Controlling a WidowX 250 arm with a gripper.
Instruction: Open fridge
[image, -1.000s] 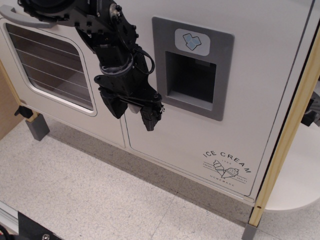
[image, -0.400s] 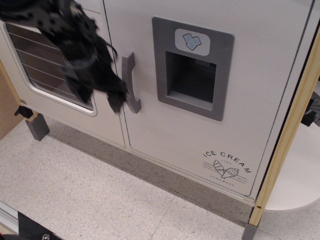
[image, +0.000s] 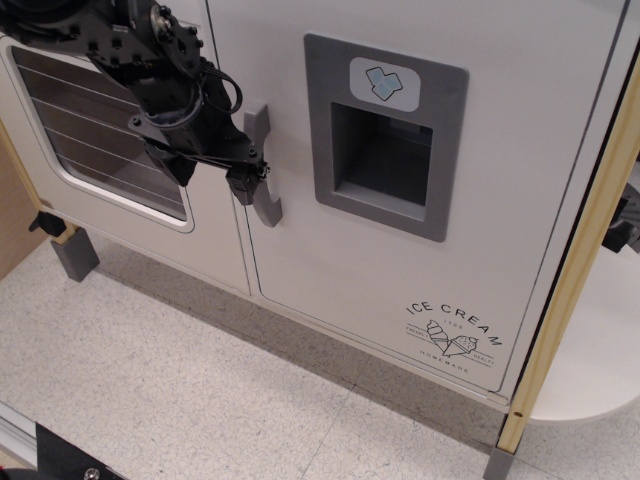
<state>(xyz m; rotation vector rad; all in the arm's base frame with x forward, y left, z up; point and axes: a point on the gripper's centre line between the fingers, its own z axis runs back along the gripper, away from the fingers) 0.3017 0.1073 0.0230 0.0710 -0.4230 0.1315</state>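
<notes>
The fridge door (image: 350, 270) is large, white and closed, with a grey recessed ice dispenser panel (image: 385, 140) and an "ICE CREAM" logo (image: 452, 330). Its grey vertical handle (image: 264, 195) sits at the door's left edge. My black gripper (image: 216, 183) comes in from the upper left, in front of the seam between oven and fridge. It looks open, and its right fingertip (image: 246, 186) is right against the left side of the handle. Nothing is held.
A white oven door (image: 100, 130) with a glass window is to the left, partly covered by my arm. A wooden post (image: 580, 270) stands at the right, with a white rounded shelf (image: 590, 350) beyond. A grey leg (image: 75, 255) is at the lower left. The speckled floor (image: 200, 380) lies below.
My gripper swung left off the front of the fridge door, uncovering the handle, then came back right and now sits at the handle's left side. The fridge door has not moved.
</notes>
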